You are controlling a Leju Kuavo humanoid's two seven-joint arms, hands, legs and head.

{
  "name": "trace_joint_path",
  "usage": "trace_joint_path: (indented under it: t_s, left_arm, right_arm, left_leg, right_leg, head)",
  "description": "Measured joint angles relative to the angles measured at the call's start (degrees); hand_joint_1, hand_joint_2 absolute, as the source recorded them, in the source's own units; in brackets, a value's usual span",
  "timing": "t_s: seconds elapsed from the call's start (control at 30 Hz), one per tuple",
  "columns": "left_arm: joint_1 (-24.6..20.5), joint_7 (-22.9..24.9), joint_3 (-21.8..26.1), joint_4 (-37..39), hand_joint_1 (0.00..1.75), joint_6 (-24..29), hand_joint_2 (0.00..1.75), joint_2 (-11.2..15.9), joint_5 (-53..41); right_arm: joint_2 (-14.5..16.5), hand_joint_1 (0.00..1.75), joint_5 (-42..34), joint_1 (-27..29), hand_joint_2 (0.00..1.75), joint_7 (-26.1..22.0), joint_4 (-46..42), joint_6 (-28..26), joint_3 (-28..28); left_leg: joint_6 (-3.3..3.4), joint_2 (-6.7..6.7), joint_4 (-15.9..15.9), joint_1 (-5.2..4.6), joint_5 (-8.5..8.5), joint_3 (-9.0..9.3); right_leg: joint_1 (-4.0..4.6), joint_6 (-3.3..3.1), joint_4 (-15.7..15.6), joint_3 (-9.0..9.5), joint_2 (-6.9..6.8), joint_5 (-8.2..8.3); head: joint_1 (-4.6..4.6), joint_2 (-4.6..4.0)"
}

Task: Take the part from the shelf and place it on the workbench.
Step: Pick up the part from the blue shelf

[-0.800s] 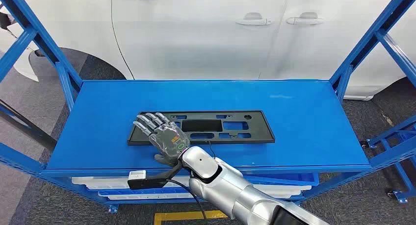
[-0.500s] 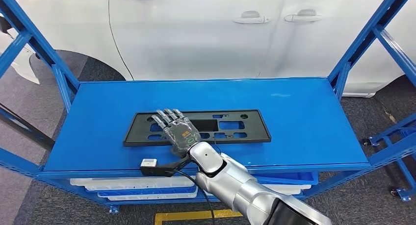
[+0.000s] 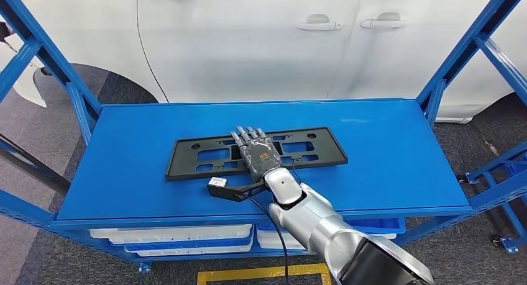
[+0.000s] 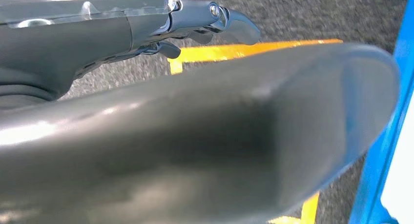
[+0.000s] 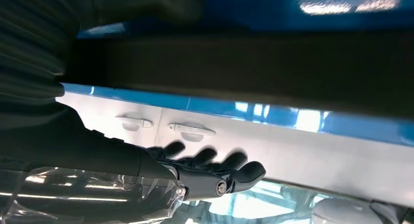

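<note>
The right hand (image 3: 256, 152) lies on the black part (image 3: 186, 156) on the blue shelf (image 3: 385, 154), fingers (image 3: 247, 135) held straight and side by side (flat, gripping nothing).

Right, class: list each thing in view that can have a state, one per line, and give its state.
black part: lying flat on the shelf, not lifted
right hand: fingers straight, resting over the part's middle
left hand: hanging above the floor, holding nothing
car doors: closed
blue shelf: bearing the part
</note>
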Motion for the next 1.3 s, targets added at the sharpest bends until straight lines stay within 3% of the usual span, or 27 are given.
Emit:
trace_joint_path:
  t_s: [0.07, 0.17, 0.2, 0.23, 0.27, 0.33, 0.4, 0.5, 0.67, 0.8, 1.1, 1.2, 1.3]
  left_arm:
    - [0.0, 0.0, 0.1, 0.0, 0.00, 0.0, 0.00, 0.0, 0.0]
    - [-0.1, 0.0, 0.3, 0.0, 0.00, 0.1, 0.00, 0.0, 0.0]
    - [-0.1, 0.0, 0.4, 0.0, 0.00, 0.1, 0.00, 0.0, 0.1]
    - [-0.1, -0.1, 0.5, 0.0, 0.00, 0.0, 0.00, 0.0, 0.1]
    - [-0.1, -0.1, 0.6, 0.0, 0.00, 0.0, 0.00, 0.0, 0.1]
    - [-0.2, -0.3, 1.0, 0.0, 0.00, 0.0, 0.00, 0.1, 0.2]
    - [-0.3, -0.4, 1.3, 0.0, 0.00, -0.1, 0.00, 0.2, 0.2]
    - [-0.3, -0.5, 1.6, 0.0, 0.00, -0.3, 0.00, 0.3, 0.1]
    - [-0.3, -1.1, 2.0, 0.0, 0.00, -0.3, 0.00, 0.3, -0.6]
    - [-0.3, -3.7, 2.3, 0.0, 0.00, 0.3, 1.75, 0.3, -1.5]
    - [-0.3, -5.7, 2.9, 0.0, 0.00, 1.3, 1.75, 0.3, -2.1]
    - [-0.2, -5.3, 3.8, 0.0, 0.00, 1.3, 1.75, 0.3, -1.8]
    - [-0.1, -7.1, 4.8, 0.0, 0.00, 1.2, 1.75, 0.3, -1.4]
  right_arm:
    - [-0.2, 1.75, 0.7, -0.3, 1.75, -0.3, 0.0, 1.2, -0.8]
    - [-0.4, 1.75, 1.6, -0.6, 1.75, -0.8, 0.1, 2.5, -1.3]
    - [-0.4, 1.75, 1.9, -0.6, 1.75, -1.0, 0.1, 2.8, -1.4]
    - [-0.5, 1.75, 2.2, -0.5, 1.75, -1.1, 0.1, 3.0, -1.5]
    - [-0.5, 1.75, 2.4, -0.5, 1.75, -1.2, 0.0, 3.2, -1.6]
    - [-0.5, 1.75, 3.0, -0.6, 1.75, -1.3, -0.1, 3.4, -2.0]
    - [-0.4, 1.75, 3.3, -0.8, 1.75, -1.4, -0.4, 3.3, -2.4]
    - [-0.4, 1.75, 3.8, -0.8, 1.75, -1.5, -0.6, 3.3, -3.1]
    - [-0.4, 1.75, 4.3, -0.8, 1.75, -1.6, -1.1, 2.9, -4.8]
    - [-0.7, 1.75, 4.2, -0.7, 1.75, -2.1, -1.9, 1.9, -6.5]
    - [-3.3, 1.75, -2.6, 0.8, 1.75, -8.6, -10.0, -1.4, -13.0]
    - [-5.6, 1.75, -13.2, 3.6, 1.75, -15.0, -20.4, 0.5, -15.7]
    - [-8.0, 1.75, -30.6, 7.7, 1.75, -22.8, -34.3, 5.6, -18.8]
  left_leg:
    - [0.82, 0.05, -0.3, 0.02, 0.19, 0.09]
    - [1.41, 0.10, -0.4, -0.06, 0.24, 0.08]
    - [1.46, 0.10, -0.3, -0.12, 0.22, 0.08]
    - [1.49, 0.07, -0.3, -0.18, 0.19, 0.09]
    - [1.49, 0.01, -0.3, -0.22, 0.17, 0.12]
    - [1.50, -0.09, -0.1, -0.28, 0.02, 0.19]
    - [1.35, -0.21, 0.3, -0.58, -0.28, 0.05]
    - [0.94, -0.31, 0.4, -0.82, -0.33, -0.11]
    - [0.45, -0.30, 0.0, -0.68, -0.09, -0.01]
    - [0.31, -0.30, -0.2, -0.67, -0.01, 0.00]
    - [0.28, -0.30, -0.1, -0.69, 0.01, -0.02]
    - [0.30, -0.30, -0.1, -0.70, -0.01, -0.02]
    - [0.33, -0.31, 0.0, -0.70, -0.07, 0.03]
  right_leg:
    - [-0.24, 0.56, 1.9, -0.82, -0.03, -1.40]
    - [-0.38, 1.03, 12.7, -5.94, -0.07, -6.61]
    - [-0.39, 1.06, 16.0, -7.61, -0.07, -7.59]
    - [-0.38, 0.99, 17.3, -8.41, -0.07, -7.45]
    - [-0.37, 0.83, 16.2, -8.05, -0.07, -6.23]
    - [-0.53, 0.99, 8.4, -4.54, -0.10, -2.12]
    - [-0.72, 1.34, 1.8, -1.47, 0.08, 0.17]
    - [-0.51, 0.72, 0.4, -1.02, 0.33, 0.39]
    - [-0.32, 0.35, 0.4, -1.17, 0.36, 0.48]
    - [-0.31, 0.25, 0.5, -1.25, 0.37, 0.49]
    - [-0.20, 0.24, 0.5, -1.24, 0.38, 0.50]
    - [-0.20, 0.25, 0.5, -1.21, 0.39, 0.51]
    - [-0.20, 0.26, 0.4, -1.13, 0.39, 0.50]
  head:
    - [0.11, 0.00]
    - [0.28, 0.00]
    - [0.28, 0.00]
    - [0.30, 0.00]
    - [0.30, 0.00]
    - [0.31, 0.00]
    - [0.37, -0.01]
    - [0.24, -0.01]
    - [0.24, -0.01]
    - [0.24, 0.00]
    - [0.25, -0.01]
    - [0.26, 0.00]
    - [0.26, -0.01]
